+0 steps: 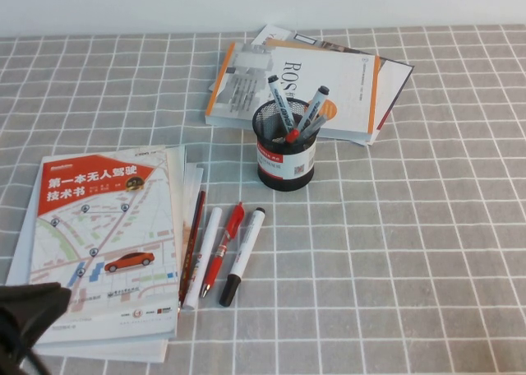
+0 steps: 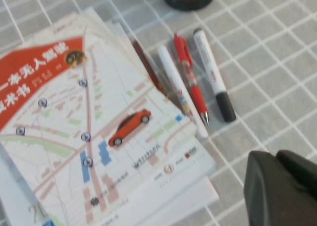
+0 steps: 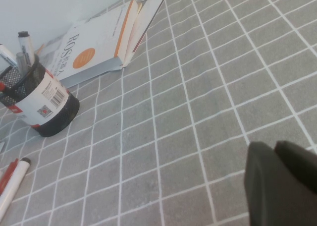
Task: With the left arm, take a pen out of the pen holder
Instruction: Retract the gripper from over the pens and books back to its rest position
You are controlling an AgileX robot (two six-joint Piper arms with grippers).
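The left gripper (image 1: 33, 309) hangs at the near left corner of the table, above the near edge of the map book (image 1: 103, 227). Its fingers are pressed together and hold nothing.

The pen holder (image 1: 285, 157) is a black mesh cup with a white and red label. It stands upright near the middle of the grey checked tablecloth (image 1: 411, 252). It is well apart from the left gripper, further from the robot and more to its right. Two markers (image 1: 278, 104) with dark caps stand inside it and lean to different sides, and a red-tipped pen (image 1: 292, 134) sits low between them.

Four loose pens lie side by side on the cloth between this gripper and the holder. The dark red pen (image 1: 191, 247) lies against the edge of the map book. Next to it come the white pen (image 1: 204, 256), the red pen (image 1: 223, 245) and the white marker with black cap (image 1: 243, 256). In the left wrist view only the base of the holder shows, beyond the far ends of these loose pens.

A stack of books (image 1: 329, 79) lies just behind the holder.

The right gripper (image 3: 275, 149) shows only in its own wrist view. It is above bare cloth with its fingers together and empty, and the holder is well apart from it.
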